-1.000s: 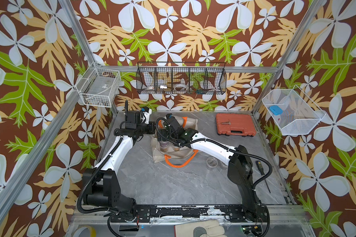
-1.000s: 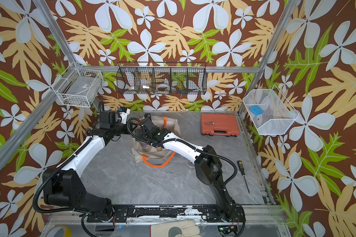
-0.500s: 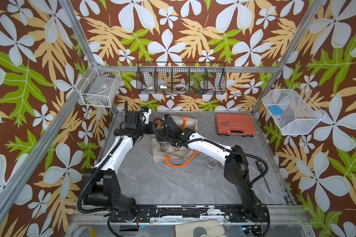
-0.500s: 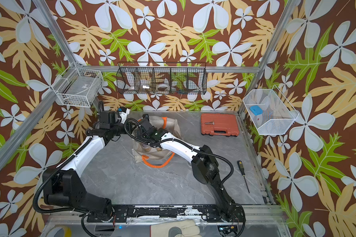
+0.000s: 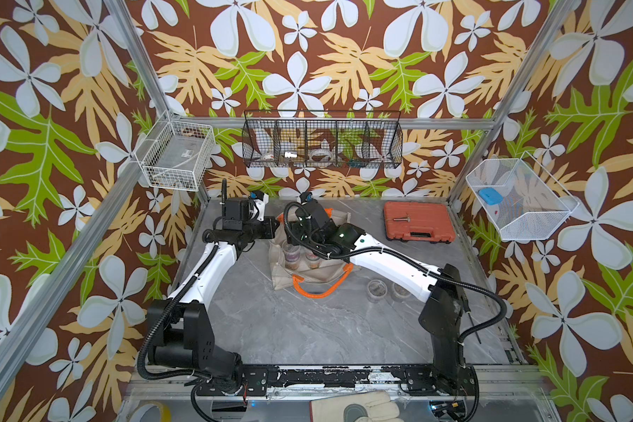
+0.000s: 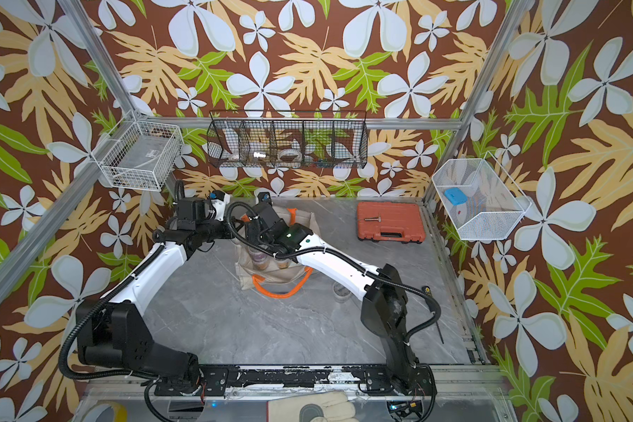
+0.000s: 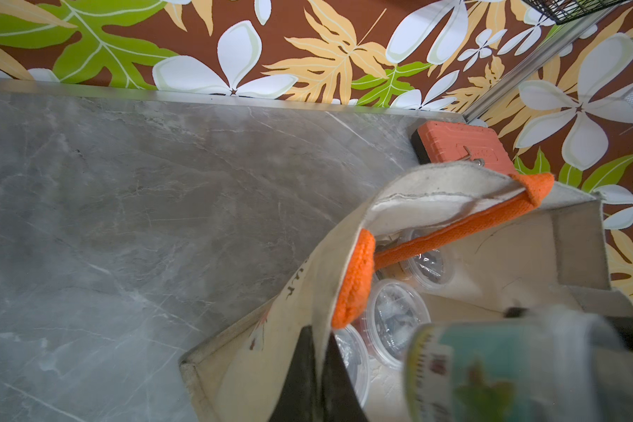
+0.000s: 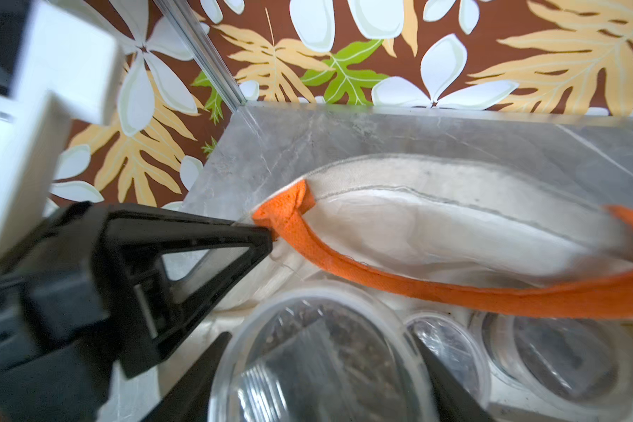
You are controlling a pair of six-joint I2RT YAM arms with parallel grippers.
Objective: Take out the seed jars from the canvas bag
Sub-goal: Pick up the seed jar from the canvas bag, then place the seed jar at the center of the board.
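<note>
Because the jar (image 8: 318, 365) closest to you is clear, smooth plastic, expect it to be light, stiff and a little slippery. The right gripper (image 8: 320, 339) has its two black fingers (image 8: 190, 380) pressed against opposite sides of it, holding it up above the other jars in the bag (image 8: 435, 226). That looks like the right hold, across the round wall. A pinch on the lid could probably pop it off. Brown seeds show through the top and will likely shift if you tilt it, so lift it level.

Below it, a second jar (image 8: 446, 350) and a third jar (image 8: 560, 361) sit lids up on the bag's floor, close together. They are the same thin, glossy plastic, so a knock would likely send them sliding.

Beyond them the orange handle (image 8: 380, 285), a soft woven strap, crosses the mouth over some of the jars. You may catch it on the way up. The bag is limp, creased beige canvas and would probably slump shut on its own. The left gripper (image 8: 260, 239) is clamped tight on the rim where the strap is sewn, holding the mouth open.

Farther out, the grey marbled table (image 5: 307, 329) is hard and smooth. In a top view, two jars (image 5: 377, 289) stand outside the bag, near the right arm. Farthest back, well apart from the bag, lies the ribbed orange-red tool case (image 5: 419, 221), made of rigid plastic.
</note>
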